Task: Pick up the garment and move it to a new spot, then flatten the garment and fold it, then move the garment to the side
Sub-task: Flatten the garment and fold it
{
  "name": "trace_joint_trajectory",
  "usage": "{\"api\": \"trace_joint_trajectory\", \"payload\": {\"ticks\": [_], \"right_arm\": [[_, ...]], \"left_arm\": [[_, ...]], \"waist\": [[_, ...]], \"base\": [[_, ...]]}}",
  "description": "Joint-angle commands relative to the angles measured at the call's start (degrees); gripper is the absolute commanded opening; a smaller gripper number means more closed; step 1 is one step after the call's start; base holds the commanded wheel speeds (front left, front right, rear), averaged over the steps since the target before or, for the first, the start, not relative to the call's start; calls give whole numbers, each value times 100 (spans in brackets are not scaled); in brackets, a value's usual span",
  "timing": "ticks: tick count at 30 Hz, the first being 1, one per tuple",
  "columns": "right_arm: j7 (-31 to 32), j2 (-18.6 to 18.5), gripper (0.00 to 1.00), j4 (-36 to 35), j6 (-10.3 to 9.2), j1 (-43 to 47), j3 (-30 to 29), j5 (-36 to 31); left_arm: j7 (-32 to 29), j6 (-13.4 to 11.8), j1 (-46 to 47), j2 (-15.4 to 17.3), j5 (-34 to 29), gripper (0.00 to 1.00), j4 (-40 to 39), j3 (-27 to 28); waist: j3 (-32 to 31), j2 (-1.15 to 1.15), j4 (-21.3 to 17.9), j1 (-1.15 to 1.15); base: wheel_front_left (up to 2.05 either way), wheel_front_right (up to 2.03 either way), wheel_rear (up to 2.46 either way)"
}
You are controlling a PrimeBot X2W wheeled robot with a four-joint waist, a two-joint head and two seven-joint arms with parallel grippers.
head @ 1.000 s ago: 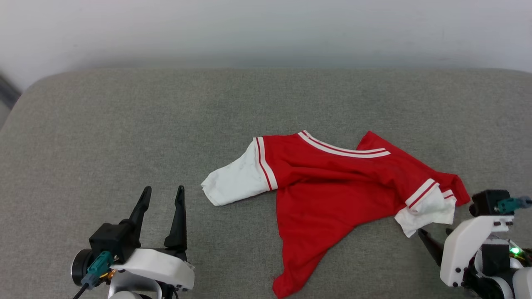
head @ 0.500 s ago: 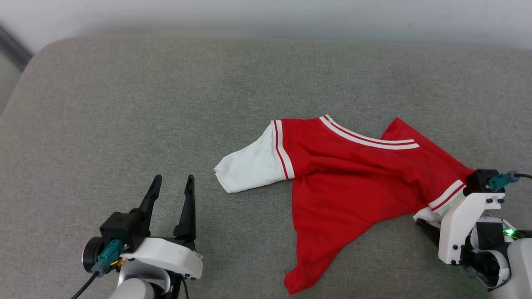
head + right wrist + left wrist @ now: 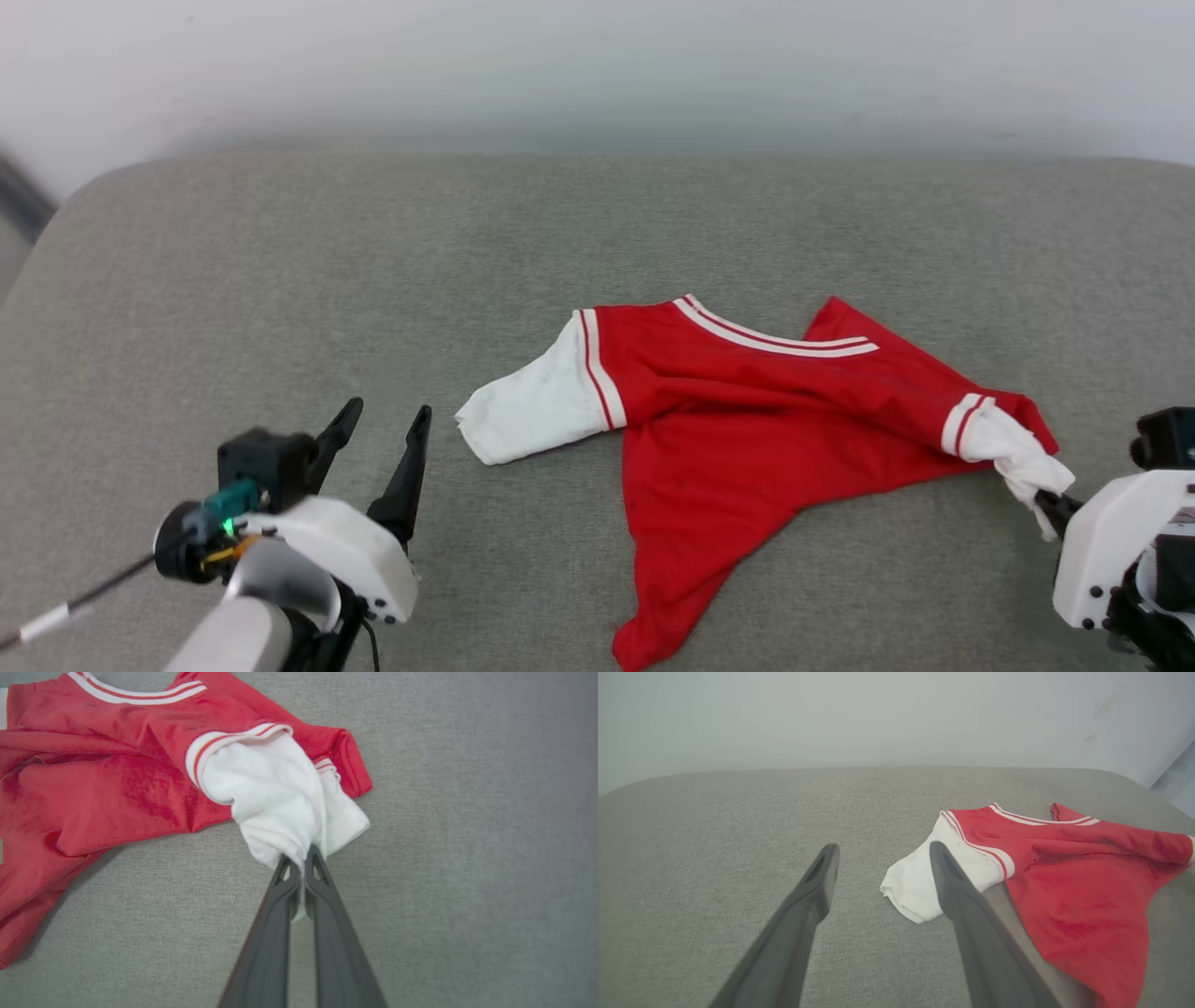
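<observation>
A red T-shirt (image 3: 747, 420) with white sleeves lies rumpled on a grey upholstered cushion (image 3: 280, 280) before a pale wall (image 3: 597, 75), right of centre in the head view. Its striped neckline (image 3: 775, 336) faces the wall and one hem corner (image 3: 644, 644) trails toward the robot. The right gripper (image 3: 301, 861) has its two dark fingers pressed together on the bunched end of the white sleeve on the robot's right (image 3: 1013, 453). The right wrist view makes this plain, with cloth pinched between the tips and a second striped cuff edge folded behind. In the head view the gripper's white housing hides most of the fingers, and only a dark tip meets the sleeve. The left gripper (image 3: 387, 411) hangs above bare cushion on the robot's left, its fingers spread apart with nothing between them. The left wrist view sets the other white sleeve (image 3: 920, 886) just beside one finger, though the head view shows the sleeve apart from the gripper. The shirt's red body is creased in folds beneath the collar.
</observation>
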State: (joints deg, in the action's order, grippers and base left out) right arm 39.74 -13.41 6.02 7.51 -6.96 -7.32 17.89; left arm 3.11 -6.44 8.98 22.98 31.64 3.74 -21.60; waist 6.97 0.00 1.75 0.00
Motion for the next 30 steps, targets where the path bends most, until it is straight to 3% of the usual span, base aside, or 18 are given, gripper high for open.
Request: {"api": "trace_joint_trajectory", "payload": {"ticks": [1, 8, 12, 19, 21, 22, 23, 24, 26, 30], "right_arm": [[19, 44, 0, -221, -4, 131, -109, -32], [151, 276, 0, -857, -4, 81, -200, -124], [123, 433, 0, -985, -4, -42, -154, -161], [25, 599, 0, -980, -4, -255, -32, -134], [-42, 617, 0, -880, -4, -335, 34, -90], [-47, 615, 0, -850, -5, -346, 36, -88], [-63, 612, 0, -832, -5, -357, 41, -80], [-78, 603, 0, -813, -4, -372, 46, -69], [-99, 591, 0, -779, -4, -386, 40, -66], [-164, 540, 0, -763, -4, -374, 14, -83]], "left_arm": [[-395, 147, 231, 149, 113, 100, -45, -42], [-2433, 680, 1061, 679, 717, 100, 219, -284], [-3248, 902, 1511, 825, 1018, 100, 591, -350], [-3894, 1096, 2109, 790, 1200, 100, 1195, -522], [-4422, 1170, 2203, 651, 1354, 100, 1750, -783], [-4614, 1189, 2186, 602, 1385, 96, 1874, -880], [-4749, 1195, 2167, 532, 1455, 50, 1979, -940], [-4883, 1194, 2137, 449, 1529, 38, 2080, -989], [-5018, 1180, 2095, 296, 1633, 0, 2205, -1043], [-4548, 1138, 2227, 269, 1466, 0, 2191, -954]], "waist": [[-71, 0, -130, 0], [345, 0, -444, 0], [683, 0, -611, 0], [1145, 0, -828, 0], [1257, 0, -920, 0], [1265, 0, -934, 0], [1271, 0, -945, 0], [1269, 0, -957, 0], [1248, 0, -971, 0], [1121, 0, -953, 0]], "base": [[0, 0, 0], [0, 0, 0], [0, 0, 0], [0, 0, 0], [0, 0, 0], [0, 0, 0], [0, 0, 0], [0, 0, 0], [0, 0, 0], [0, 0, 0]]}}
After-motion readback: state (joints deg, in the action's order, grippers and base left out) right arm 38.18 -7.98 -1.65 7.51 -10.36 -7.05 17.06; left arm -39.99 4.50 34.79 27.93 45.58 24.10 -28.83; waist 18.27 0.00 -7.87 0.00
